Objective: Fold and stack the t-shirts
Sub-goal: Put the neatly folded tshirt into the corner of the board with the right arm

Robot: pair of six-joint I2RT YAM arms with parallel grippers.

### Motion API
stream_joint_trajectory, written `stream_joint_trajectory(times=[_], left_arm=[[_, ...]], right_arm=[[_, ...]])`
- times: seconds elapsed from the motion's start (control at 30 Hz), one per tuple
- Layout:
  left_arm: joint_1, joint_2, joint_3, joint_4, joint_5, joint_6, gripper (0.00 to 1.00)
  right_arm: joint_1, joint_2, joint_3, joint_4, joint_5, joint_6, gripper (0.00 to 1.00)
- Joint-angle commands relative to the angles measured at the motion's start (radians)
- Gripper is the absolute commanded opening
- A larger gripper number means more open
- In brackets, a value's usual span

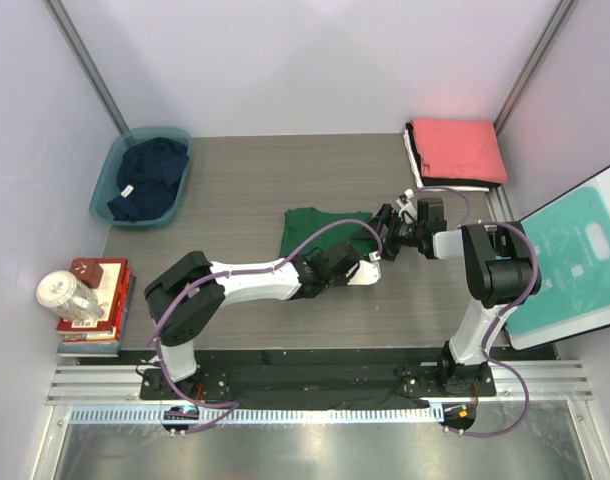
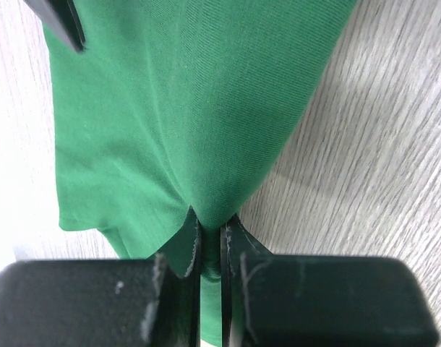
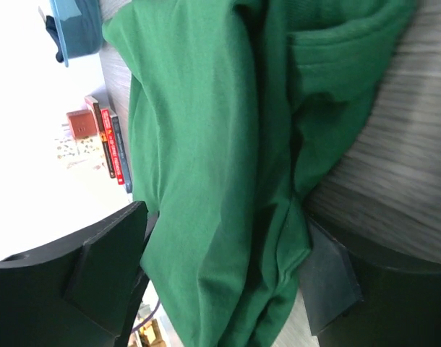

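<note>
Green cotton: dark green t-shirt [image 1: 315, 230], bunched mid bench [image 1: 245, 190]. Pinched tight at one fold by left end effector [image 2: 210, 238]; straddled by wide-apart right end effector [image 3: 220, 267]. Probably handles light, limp, sagging; grips best at hem corners.

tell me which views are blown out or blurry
top external: sharp, pink cast on the wall above the folded coral-red t-shirt. left wrist: the grey wood-grain table washes out to white at the frame's left edge beside the dark green cotton t-shirt. right wrist: upper-left background blown out, table grain streaky.
</note>
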Motion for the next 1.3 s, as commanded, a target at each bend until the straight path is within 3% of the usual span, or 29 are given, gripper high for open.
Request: stream_joint_trajectory(times=[0.0, 0.13, 0.17, 0.23, 0.27, 0.3, 0.4, 0.57, 0.6, 0.63, 0.67, 0.83, 0.93, 1.1, 1.27], left_arm=[[0.005, -0.002, 0.035, 0.058, -0.016, -0.008, 0.00], [0.007, -0.002, 0.037, 0.065, -0.022, -0.003, 0.00], [0.007, -0.005, 0.037, 0.065, -0.024, -0.003, 0.00], [0.011, -0.005, 0.035, 0.069, -0.025, 0.001, 0.00], [0.013, -0.004, 0.035, 0.070, -0.027, 0.003, 0.00], [0.015, -0.005, 0.035, 0.070, -0.027, 0.003, 0.00], [0.015, -0.004, 0.037, 0.070, -0.030, 0.003, 0.00], [0.016, -0.027, 0.015, 0.043, -0.022, -0.017, 0.04], [0.016, -0.036, 0.006, 0.039, -0.016, -0.019, 0.15], [0.016, -0.046, -0.021, 0.036, -0.015, -0.017, 0.47], [0.016, -0.072, -0.037, 0.035, -0.013, -0.013, 0.66], [0.045, -0.175, -0.129, -0.023, 0.028, -0.031, 0.88], [0.077, -0.250, -0.167, -0.040, 0.030, -0.033, 0.94], [0.137, -0.336, -0.178, -0.066, 0.025, 0.000, 0.95], [0.177, -0.335, -0.118, -0.100, 0.036, 0.039, 0.95]], right_arm=[[0.048, 0.036, 0.020, -0.011, 0.065, 0.001, 0.77], [0.071, 0.042, 0.028, -0.009, 0.066, -0.004, 0.59], [0.074, 0.047, 0.030, -0.011, 0.069, -0.004, 0.44], [0.080, 0.048, 0.036, -0.029, 0.078, -0.014, 0.26], [0.082, 0.048, 0.045, -0.044, 0.086, -0.034, 0.04], [0.085, 0.045, 0.051, -0.058, 0.095, -0.042, 0.01], [0.085, 0.034, 0.091, -0.122, 0.112, -0.123, 0.01], [0.083, 0.025, 0.259, -0.368, 0.166, -0.339, 0.01], [0.082, 0.025, 0.281, -0.388, 0.167, -0.387, 0.01], [0.082, 0.030, 0.328, -0.437, 0.174, -0.413, 0.01], [0.080, 0.033, 0.353, -0.461, 0.187, -0.438, 0.01], [0.083, 0.042, 0.496, -0.622, 0.218, -0.625, 0.01], [0.085, 0.054, 0.568, -0.725, 0.241, -0.767, 0.01], [0.080, 0.158, 0.733, -0.892, 0.286, -0.954, 0.01], [0.066, 0.316, 1.089, -1.038, 0.330, -1.080, 0.01]])
